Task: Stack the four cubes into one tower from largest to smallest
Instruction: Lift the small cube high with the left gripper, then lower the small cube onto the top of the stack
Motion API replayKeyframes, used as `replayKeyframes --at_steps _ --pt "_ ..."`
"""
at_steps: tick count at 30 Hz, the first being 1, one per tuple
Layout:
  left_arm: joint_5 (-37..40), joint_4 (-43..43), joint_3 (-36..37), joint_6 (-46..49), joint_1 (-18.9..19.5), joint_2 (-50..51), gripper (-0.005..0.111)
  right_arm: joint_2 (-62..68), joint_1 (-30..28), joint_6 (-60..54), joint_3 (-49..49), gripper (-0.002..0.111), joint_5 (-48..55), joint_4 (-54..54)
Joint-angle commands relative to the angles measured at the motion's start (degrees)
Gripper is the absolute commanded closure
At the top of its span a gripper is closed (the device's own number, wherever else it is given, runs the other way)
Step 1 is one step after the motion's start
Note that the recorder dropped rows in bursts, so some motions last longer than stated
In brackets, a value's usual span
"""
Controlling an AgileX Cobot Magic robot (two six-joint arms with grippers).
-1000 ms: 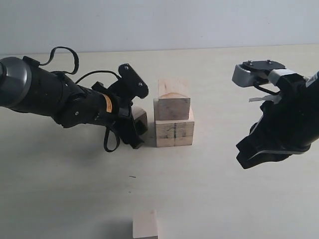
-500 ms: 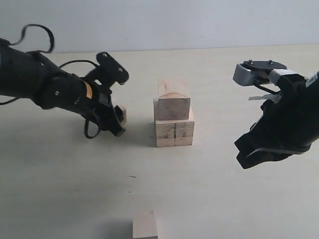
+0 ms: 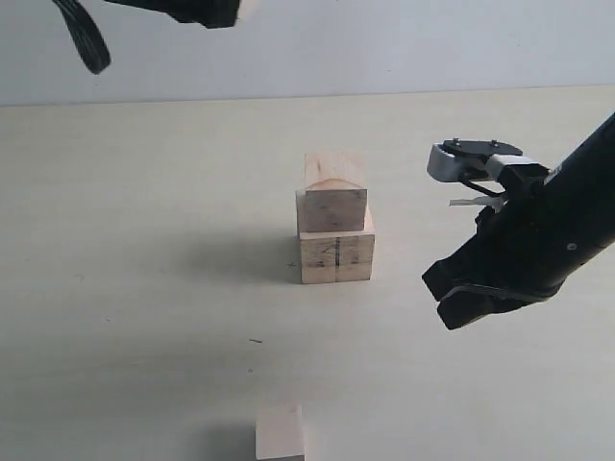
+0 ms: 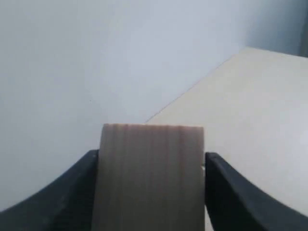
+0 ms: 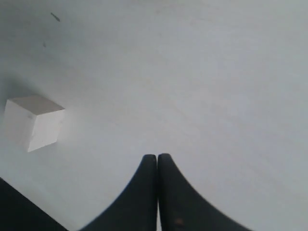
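- Pale, straight-grained wood fills the lower middle of the left wrist view. The held cube (image 4: pixel 151 192) is clenched between the two dark fingers of the left claw (image 4: pixel 151 156), with only wall and a far strip of table (image 3: pixel 135 211) behind it.
- Change over the last second: this claw was low on the table just left of the stack, not yet closed on the cube. It is now up at the top edge of the exterior view, nearly out of frame, and the cube has gone up with it.
- The stack has not changed. The largest cube (image 3: pixel 336 257), with a dark line on its front face, rests on the table. The second cube (image 3: pixel 332 197) sits on it, and its top face is bare.
- The loose cube (image 3: pixel 280 434) lies at the near edge of the table, well apart from the stack. It also shows in the right wrist view.
- The right claw (image 3: pixel 452 312) has its fingers pressed together on nothing and hovers right of the stack. The arm has edged slightly toward the stack.
- Judgement: the pick and lift are done and two tiers are placed. What comes next is likely a carry over the second cube and a straight descent.
- Open question: I cannot tell whether the held cube or the loose one is larger, and the stacking order depends on it.
- Risk: an off-centre release could nudge the second cube.
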Motion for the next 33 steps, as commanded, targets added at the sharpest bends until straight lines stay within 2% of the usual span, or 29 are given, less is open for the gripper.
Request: replayKeyframes --at_steps 1,5,8,11,15,18,22,24,26,28,31,33 --pt "-1.3 -1.5 -0.6 2.6 -7.9 0.1 0.107 0.1 0.1 -1.3 0.0 0.108 -3.0 -1.0" --pt "-2.0 -2.6 -1.3 3.0 -11.8 3.1 0.107 0.2 0.1 -1.5 0.0 0.108 -3.1 -1.0" --pt "-1.8 -8.6 -3.2 3.0 -13.2 5.9 0.107 0.4 -0.7 -3.3 -0.1 0.108 -5.3 -1.1" --pt "3.8 -16.1 -6.4 2.8 -13.3 8.1 0.107 0.6 -2.5 -2.9 -0.1 0.108 -7.0 -1.1" --pt "16.6 -28.5 -9.4 -4.4 -10.4 9.3 0.107 0.5 -4.4 -2.2 -0.1 0.108 -7.4 -1.1" --pt "22.1 -29.5 -9.4 -6.6 -8.7 9.3 0.107 0.5 -4.6 -2.2 -0.1 0.108 -7.3 -0.9" --pt "26.7 -30.1 -9.4 -8.3 -5.9 9.0 0.107 0.5 -4.6 -2.2 -0.1 0.108 -7.3 -0.8" --pt "25.2 -32.5 -9.4 -7.3 -4.3 8.1 0.107 0.5 -4.6 -2.2 -0.1 0.108 -7.3 -0.8" --pt "20.7 -36.1 -9.5 3.1 -3.4 7.2 0.107 0.5 -4.6 -2.2 -0.1 0.108 -7.3 -0.5" --pt "19.4 -41.1 -10.7 21.0 -2.5 7.1 0.107 0.5 -4.6 -2.2 -0.1 0.108 -7.2 -0.5" --pt "26.7 -48.1 -12.9 48.2 -2.3 8.9 0.107 0.5 -4.6 -2.4 -0.1 0.108 -6.9 0.5" --pt "34.3 -49.4 -14.8 55.6 -2.0 11.9 0.107 0.5 -4.6 -2.4 -0.1 0.108 -7.1 0.7"
